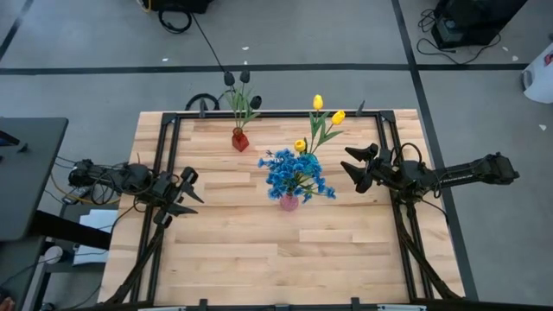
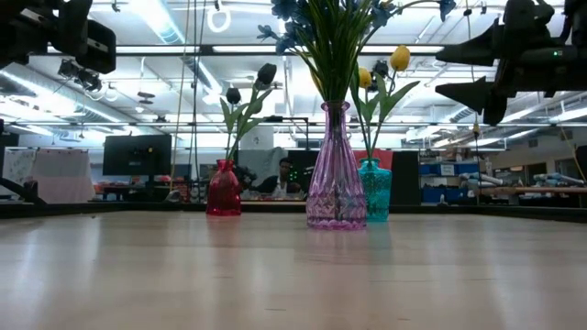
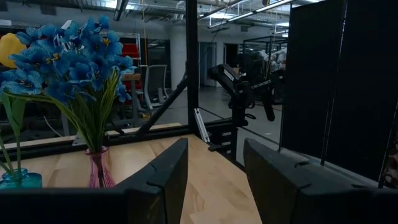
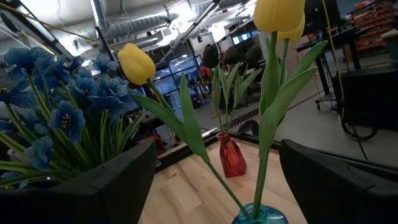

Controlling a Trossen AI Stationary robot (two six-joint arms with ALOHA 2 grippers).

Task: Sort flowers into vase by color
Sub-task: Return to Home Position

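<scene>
Right tool (image 1: 348, 164), fingers apart and empty, hangs just beside the long-stemmed artificial yellow tulips (image 1: 318, 102) in their teal glass vase (image 2: 374, 191). Retreating carelessly, it could snag a leaf and tip them. Left tool (image 1: 195, 186), likewise apart, waits well away.

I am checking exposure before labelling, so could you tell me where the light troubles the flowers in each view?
High view: even light, only faint shadows on the table. Low view: ceiling lamps behind leave the blue flowers as dark shapes, while the violet vase glows. Right wrist view: bright lamps behind the yellow tulip.
</scene>
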